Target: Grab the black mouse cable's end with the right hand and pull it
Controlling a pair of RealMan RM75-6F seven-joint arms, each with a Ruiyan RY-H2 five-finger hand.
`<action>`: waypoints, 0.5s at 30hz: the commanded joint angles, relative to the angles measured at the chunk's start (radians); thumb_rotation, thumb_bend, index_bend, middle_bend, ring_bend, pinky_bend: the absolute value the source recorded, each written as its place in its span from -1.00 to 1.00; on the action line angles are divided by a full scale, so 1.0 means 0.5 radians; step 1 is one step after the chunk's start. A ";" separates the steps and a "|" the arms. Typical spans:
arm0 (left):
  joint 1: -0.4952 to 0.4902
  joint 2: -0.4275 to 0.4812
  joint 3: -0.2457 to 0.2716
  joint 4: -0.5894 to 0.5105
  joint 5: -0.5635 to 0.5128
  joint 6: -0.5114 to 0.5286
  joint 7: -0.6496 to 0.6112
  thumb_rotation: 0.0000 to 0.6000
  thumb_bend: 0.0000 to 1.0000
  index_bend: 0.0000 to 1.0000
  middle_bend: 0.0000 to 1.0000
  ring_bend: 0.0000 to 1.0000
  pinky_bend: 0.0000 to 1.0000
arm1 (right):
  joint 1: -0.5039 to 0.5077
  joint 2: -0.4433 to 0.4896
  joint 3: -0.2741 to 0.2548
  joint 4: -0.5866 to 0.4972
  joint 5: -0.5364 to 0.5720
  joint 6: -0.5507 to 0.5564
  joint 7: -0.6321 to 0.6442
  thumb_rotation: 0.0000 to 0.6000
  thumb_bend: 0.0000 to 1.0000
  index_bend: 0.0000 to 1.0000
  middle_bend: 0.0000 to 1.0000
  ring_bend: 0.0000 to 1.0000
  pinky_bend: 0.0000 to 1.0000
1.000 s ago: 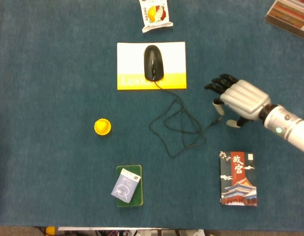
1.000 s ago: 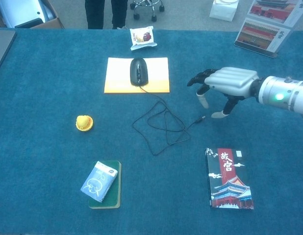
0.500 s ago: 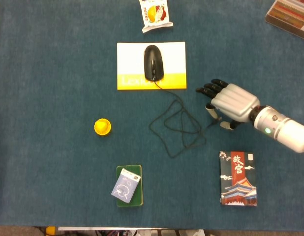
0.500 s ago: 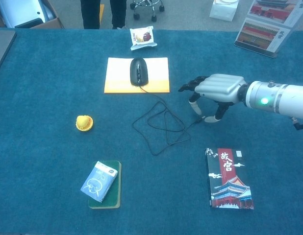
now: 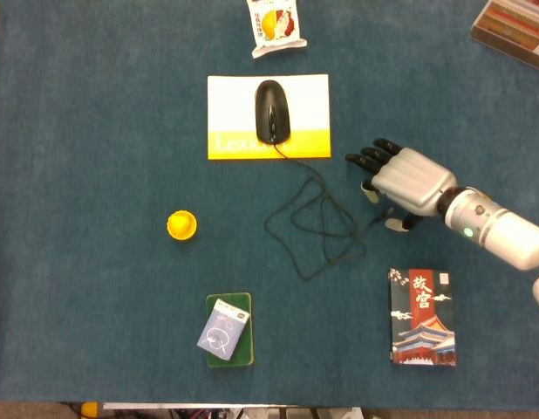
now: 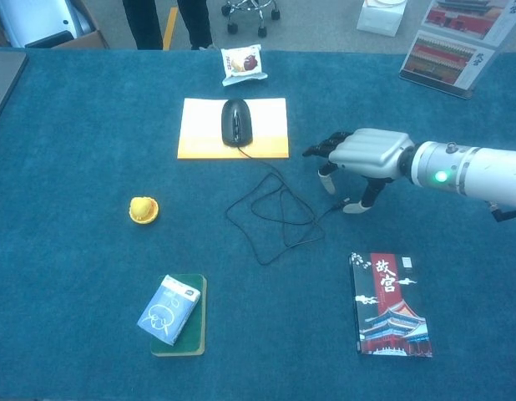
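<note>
Down at the cable's end (image 6: 345, 200) the right hand (image 6: 362, 159) is poised, fingers spread and empty; pinching is required next.

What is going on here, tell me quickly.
The right hand is down at the free end of the black mouse cable, its fingers spread beside the plug, which lies on the table. Whether a fingertip touches the plug cannot be told, but nothing looks gripped yet. The cable lies in loose loops and runs back to the black mouse on the mouse pad. The left hand is out of view.
</note>
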 commanded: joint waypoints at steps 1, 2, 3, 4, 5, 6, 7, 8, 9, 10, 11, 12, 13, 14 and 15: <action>0.002 -0.001 0.001 0.006 -0.002 -0.001 -0.006 1.00 -0.84 -0.21 -0.22 -0.13 0.45 | -0.005 -0.020 -0.008 0.014 0.011 0.031 -0.045 0.65 -0.53 -0.13 -1.00 -1.00 -1.00; 0.004 -0.002 0.003 0.009 0.000 0.001 -0.010 1.00 -0.84 -0.21 -0.22 -0.13 0.45 | -0.006 -0.027 -0.011 0.018 0.012 0.043 -0.063 0.65 -0.52 -0.13 -1.00 -1.00 -1.00; 0.004 -0.003 0.002 0.012 0.000 0.000 -0.013 1.00 -0.84 -0.21 -0.22 -0.13 0.45 | -0.007 -0.032 -0.014 0.021 0.014 0.049 -0.074 0.65 -0.52 -0.13 -1.00 -1.00 -1.00; 0.004 -0.003 0.001 0.015 0.000 -0.001 -0.016 1.00 -0.84 -0.21 -0.22 -0.13 0.45 | -0.007 -0.038 -0.017 0.024 0.016 0.055 -0.086 0.65 -0.52 -0.13 -1.00 -1.00 -1.00; 0.004 -0.004 0.001 0.016 0.000 -0.001 -0.018 1.00 -0.84 -0.21 -0.22 -0.13 0.45 | -0.007 -0.041 -0.020 0.026 0.016 0.060 -0.095 0.65 -0.51 -0.13 -1.00 -1.00 -1.00; 0.005 -0.004 0.000 0.017 0.000 0.001 -0.019 1.00 -0.84 -0.21 -0.22 -0.13 0.45 | -0.007 -0.044 -0.024 0.027 0.016 0.063 -0.103 0.65 -0.51 -0.13 -1.00 -1.00 -1.00; 0.005 -0.003 -0.001 0.016 0.001 0.002 -0.022 1.00 -0.84 -0.21 -0.22 -0.13 0.45 | -0.007 -0.048 -0.027 0.028 0.019 0.066 -0.109 0.64 -0.51 -0.13 -1.00 -1.00 -1.00; 0.005 -0.002 -0.001 0.015 0.002 0.004 -0.023 1.00 -0.84 -0.21 -0.22 -0.13 0.45 | -0.007 -0.050 -0.030 0.028 0.020 0.067 -0.113 0.65 -0.51 -0.13 -1.00 -1.00 -1.00; 0.006 -0.001 -0.001 0.014 0.002 0.004 -0.024 1.00 -0.84 -0.21 -0.22 -0.13 0.45 | -0.006 -0.051 -0.033 0.028 0.022 0.067 -0.116 0.64 -0.50 -0.13 -1.00 -1.00 -1.00; 0.007 -0.001 -0.001 0.015 0.003 0.006 -0.027 1.00 -0.84 -0.21 -0.22 -0.13 0.45 | -0.005 -0.052 -0.037 0.026 0.023 0.066 -0.119 0.64 -0.50 -0.13 -1.00 -1.00 -1.00; 0.007 -0.001 -0.001 0.016 0.003 0.006 -0.028 1.00 -0.84 -0.21 -0.22 -0.13 0.45 | -0.004 -0.052 -0.040 0.024 0.024 0.066 -0.120 0.64 -0.50 -0.13 -1.00 -1.00 -1.00; 0.007 -0.001 -0.001 0.016 0.003 0.005 -0.029 1.00 -0.84 -0.21 -0.22 -0.13 0.45 | -0.003 -0.052 -0.042 0.023 0.025 0.066 -0.121 0.64 -0.50 -0.13 -1.00 -1.00 -1.00; 0.008 0.000 -0.001 0.017 0.002 0.005 -0.032 1.00 -0.84 -0.21 -0.22 -0.13 0.45 | -0.002 -0.051 -0.045 0.019 0.024 0.067 -0.123 0.64 -0.49 -0.13 -1.00 -1.00 -1.00; 0.010 -0.002 0.000 0.019 0.002 0.005 -0.033 1.00 -0.84 -0.21 -0.22 -0.13 0.45 | -0.001 -0.050 -0.047 0.016 0.024 0.068 -0.126 0.65 -0.49 -0.13 -1.00 -1.00 -1.00; 0.010 -0.002 -0.001 0.020 0.002 0.005 -0.035 1.00 -0.84 -0.21 -0.22 -0.13 0.45 | -0.001 -0.049 -0.050 0.013 0.023 0.070 -0.128 0.66 -0.48 -0.12 -1.00 -1.00 -1.00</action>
